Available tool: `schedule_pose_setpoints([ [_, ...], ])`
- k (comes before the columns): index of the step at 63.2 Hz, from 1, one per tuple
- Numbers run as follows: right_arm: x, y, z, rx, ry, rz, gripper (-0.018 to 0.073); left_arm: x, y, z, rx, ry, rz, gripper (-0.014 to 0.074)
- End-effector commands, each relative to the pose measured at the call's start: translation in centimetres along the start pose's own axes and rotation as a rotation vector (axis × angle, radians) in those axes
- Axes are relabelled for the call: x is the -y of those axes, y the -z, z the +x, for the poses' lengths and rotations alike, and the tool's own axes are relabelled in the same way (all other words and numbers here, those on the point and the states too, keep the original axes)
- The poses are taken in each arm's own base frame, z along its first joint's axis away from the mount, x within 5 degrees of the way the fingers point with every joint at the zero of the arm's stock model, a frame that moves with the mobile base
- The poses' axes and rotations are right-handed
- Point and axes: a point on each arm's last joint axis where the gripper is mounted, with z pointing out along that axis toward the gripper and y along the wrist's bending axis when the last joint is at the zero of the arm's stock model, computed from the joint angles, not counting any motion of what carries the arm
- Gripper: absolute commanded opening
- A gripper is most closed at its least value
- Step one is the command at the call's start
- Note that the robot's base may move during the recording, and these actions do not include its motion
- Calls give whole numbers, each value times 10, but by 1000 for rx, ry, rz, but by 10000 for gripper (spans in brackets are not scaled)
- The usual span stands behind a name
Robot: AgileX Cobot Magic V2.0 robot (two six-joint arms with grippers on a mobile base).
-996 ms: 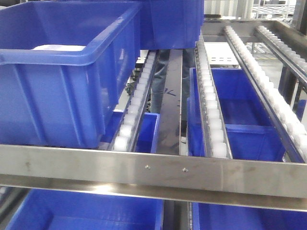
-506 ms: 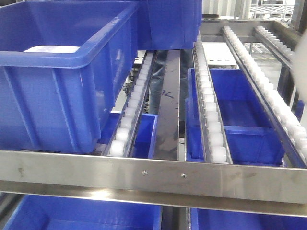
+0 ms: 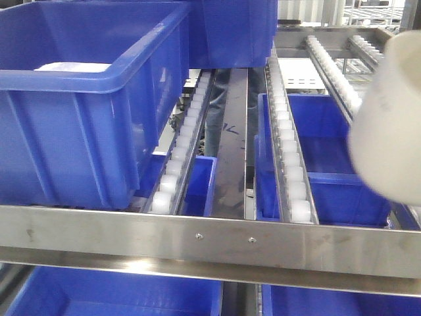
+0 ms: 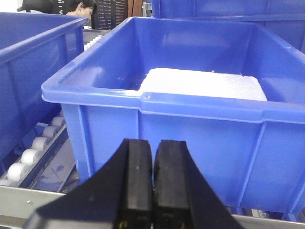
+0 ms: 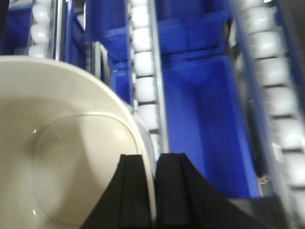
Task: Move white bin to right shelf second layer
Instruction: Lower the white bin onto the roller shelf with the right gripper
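Observation:
The cream-white bin (image 3: pixel 388 122) hangs blurred at the right edge of the front view, above the roller tracks of the right shelf second layer (image 3: pixel 289 151). In the right wrist view my right gripper (image 5: pixel 153 162) is shut on the white bin's (image 5: pixel 62 162) rim, one finger inside and one outside, with the rollers (image 5: pixel 143 62) below. My left gripper (image 4: pixel 152 152) is shut on nothing, in front of a blue crate (image 4: pixel 190 129). Neither gripper shows in the front view.
A large blue crate (image 3: pixel 79 112) holding a white foam block (image 3: pixel 69 67) sits on the left side of the rack. More blue crates (image 3: pixel 329 171) lie on the level below. A flat steel front rail (image 3: pixel 210 240) with screws crosses the foreground.
The white bin has come into the front view from the right, above the right roller tracks. The camera view has shifted slightly.

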Motion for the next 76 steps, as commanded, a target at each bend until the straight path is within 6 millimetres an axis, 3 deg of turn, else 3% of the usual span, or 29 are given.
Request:
schedule_pose_setpoints([
  [1,-15,-11,-21,118,3,-51,55,0,0,1,71,11,4,85],
  [13,-16,-35,-15,87,12,-43,55,0,0,1,71,11,4,85],
  [37,-14,-41,-10,58,12,-31,69,0,0,1,71,11,4,85],
  [45,-13,-45,-8,37,11,-27,189,0,0,1,71,11,4,85],
  [51,-14,-45,-9,41,11,-28,349,0,0,1,71,11,4,85],
  [58,-17,-38,-18,65,12,-41,427,0,0,1,71,11,4,85],
  [68,-24,-14,-37,112,18,-69,425,0,0,1,71,11,4,85],
  [76,-24,7,-35,92,74,-74,366,0,0,1,71,11,4,85],
])
